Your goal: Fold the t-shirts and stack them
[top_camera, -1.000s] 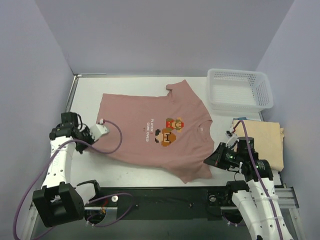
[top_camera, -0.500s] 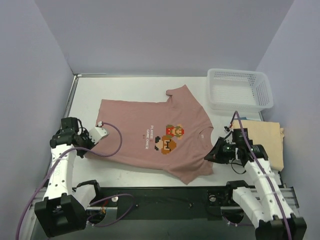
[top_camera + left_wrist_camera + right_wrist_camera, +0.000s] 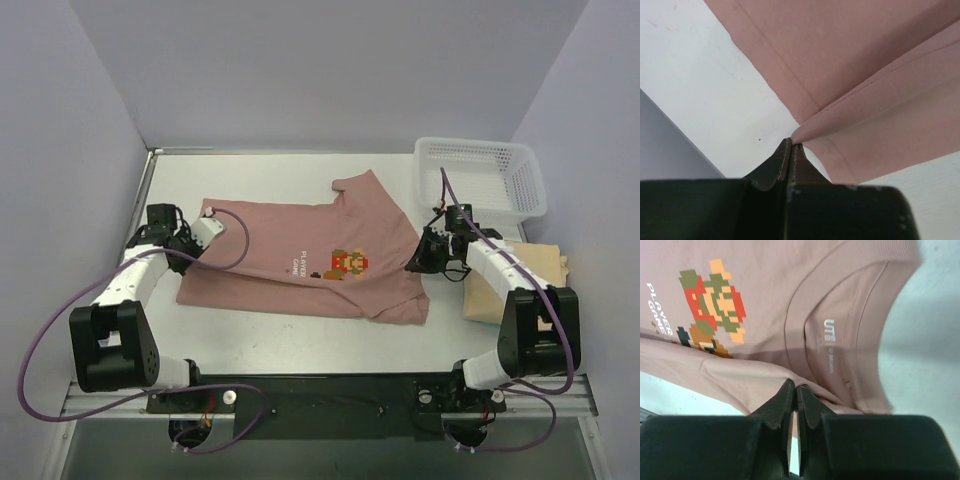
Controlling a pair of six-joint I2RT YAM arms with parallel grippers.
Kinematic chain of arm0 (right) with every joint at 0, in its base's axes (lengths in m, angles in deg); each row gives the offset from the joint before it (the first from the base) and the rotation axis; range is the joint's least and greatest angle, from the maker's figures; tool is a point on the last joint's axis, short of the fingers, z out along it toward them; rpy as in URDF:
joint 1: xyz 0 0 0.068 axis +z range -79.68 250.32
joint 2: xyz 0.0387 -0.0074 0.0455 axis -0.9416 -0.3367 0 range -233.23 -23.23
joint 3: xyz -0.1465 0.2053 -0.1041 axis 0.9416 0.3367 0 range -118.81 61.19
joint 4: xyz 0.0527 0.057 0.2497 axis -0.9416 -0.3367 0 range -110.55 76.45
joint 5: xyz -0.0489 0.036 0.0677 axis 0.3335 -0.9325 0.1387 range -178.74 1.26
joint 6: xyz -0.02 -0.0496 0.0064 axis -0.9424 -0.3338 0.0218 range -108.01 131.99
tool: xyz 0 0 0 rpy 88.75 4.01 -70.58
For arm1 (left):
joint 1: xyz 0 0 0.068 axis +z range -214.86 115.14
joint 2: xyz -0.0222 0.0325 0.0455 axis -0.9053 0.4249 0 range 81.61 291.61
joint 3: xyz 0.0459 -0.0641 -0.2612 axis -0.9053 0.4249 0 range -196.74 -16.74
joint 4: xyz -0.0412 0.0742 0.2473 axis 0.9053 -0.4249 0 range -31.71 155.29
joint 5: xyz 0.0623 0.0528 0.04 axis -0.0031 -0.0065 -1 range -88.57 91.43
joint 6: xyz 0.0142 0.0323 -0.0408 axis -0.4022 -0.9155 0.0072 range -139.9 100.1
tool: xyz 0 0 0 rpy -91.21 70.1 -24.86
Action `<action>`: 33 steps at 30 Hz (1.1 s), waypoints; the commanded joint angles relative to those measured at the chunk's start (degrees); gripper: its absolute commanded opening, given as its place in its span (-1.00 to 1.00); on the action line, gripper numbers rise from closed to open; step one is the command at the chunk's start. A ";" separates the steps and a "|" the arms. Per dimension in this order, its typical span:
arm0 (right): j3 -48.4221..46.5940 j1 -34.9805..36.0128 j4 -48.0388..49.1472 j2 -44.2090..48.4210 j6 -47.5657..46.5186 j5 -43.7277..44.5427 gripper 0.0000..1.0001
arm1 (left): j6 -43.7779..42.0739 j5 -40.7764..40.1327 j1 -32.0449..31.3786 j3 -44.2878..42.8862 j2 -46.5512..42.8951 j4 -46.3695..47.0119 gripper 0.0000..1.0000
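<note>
Though folded, t-shirt [image 3: 300, 240] crosswise; seemingly collar-right

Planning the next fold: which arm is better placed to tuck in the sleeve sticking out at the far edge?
Likely right: the right hand pinches the pink shirt at the collar end, close to that sleeve; the left hand holds the hem end, farther off.

- pink t-shirt [image 3: 270, 275]: dusty pink-brown; pixel-figure print [image 3: 712, 295] in red, green, orange and brown, white lettering beside it, up-left of the right jaws
- tan t-shirt [image 3: 545, 265]: plain pale tan-yellow
- basket [image 3: 480, 146]: white mesh
- surface [image 3: 300, 180]: white
</note>
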 commanded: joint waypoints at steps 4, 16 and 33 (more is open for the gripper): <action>-6.74 -0.34 0.83 -4.88 -5.18 3.69 -1.00 | 0.59 -3.64 -0.03 -3.16 3.54 7.90 -1.00; -10.61 0.71 -0.49 -9.72 -6.94 5.89 -1.00 | 0.49 -3.56 -0.11 -3.07 7.77 9.49 -0.92; -9.49 2.56 -16.74 5.20 -0.28 20.31 0.14 | -9.53 15.73 1.04 -7.04 -3.73 -6.36 -0.08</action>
